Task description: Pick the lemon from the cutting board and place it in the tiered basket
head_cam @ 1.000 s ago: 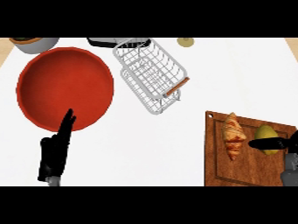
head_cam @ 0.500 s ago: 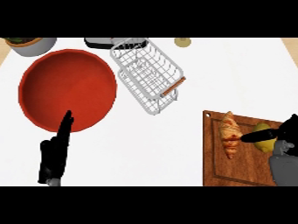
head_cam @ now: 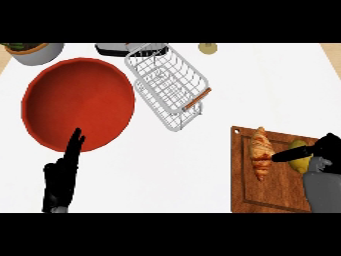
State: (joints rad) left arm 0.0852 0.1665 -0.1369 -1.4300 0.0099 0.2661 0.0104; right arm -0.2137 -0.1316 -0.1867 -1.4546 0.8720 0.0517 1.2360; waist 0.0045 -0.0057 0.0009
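the right hand [head_cam: 329, 151] sits over the right part of the cutting board [head_cam: 250, 195], one finger stretched straight across the lemon [head_cam: 300, 154] – only a yellow-green patch of the fruit shows between thumb and palm, and whether it has left the wood i cannot tell. just left of it on the same board lies a croissant [head_cam: 260, 153], lengthwise. the left hand [head_cam: 64, 171] rests open near the lower left, fingers straight and pointing up, tips over the rim of the red plate [head_cam: 79, 103]. the wire tiered basket [head_cam: 167, 85] lies tilted on the white worktop [head_cam: 276, 80] between plate and board – well apart from the lemon. a grey bowl [head_cam: 31, 52] stands at the far left corner.
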